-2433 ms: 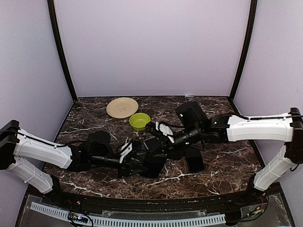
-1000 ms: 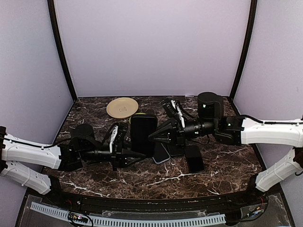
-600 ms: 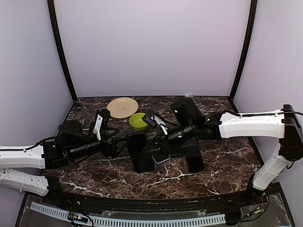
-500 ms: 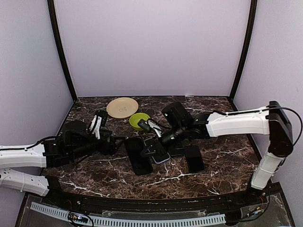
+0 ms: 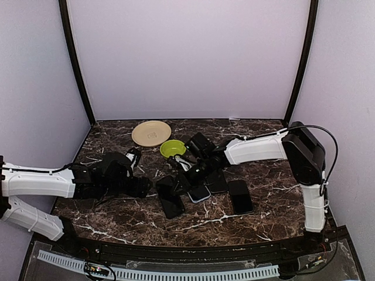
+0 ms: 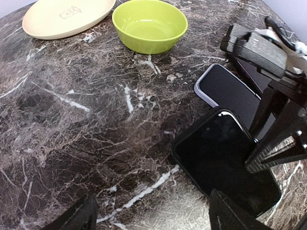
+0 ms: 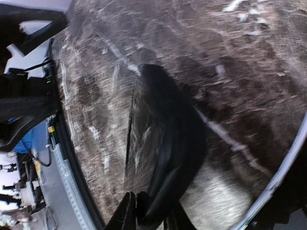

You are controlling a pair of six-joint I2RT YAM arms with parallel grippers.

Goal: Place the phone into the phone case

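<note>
**Step in hand: setting down the phone in its case.** The phone (image 6: pixel 220 163) lies flat on the surface (image 5: pixel 117 222), in its black case, just beside another phone with a pale rim. Your left claw (image 6: pixel 153 213) stands wide open and empty, short of the phone. Your right claw (image 5: pixel 177 178) touches the phone's edge, but a grip cannot be told. You would do well to open your right claw and draw it back from the phone. A second ago the phone stood upright between both claws; now it lies flat, and the left claw has let go.
</note>
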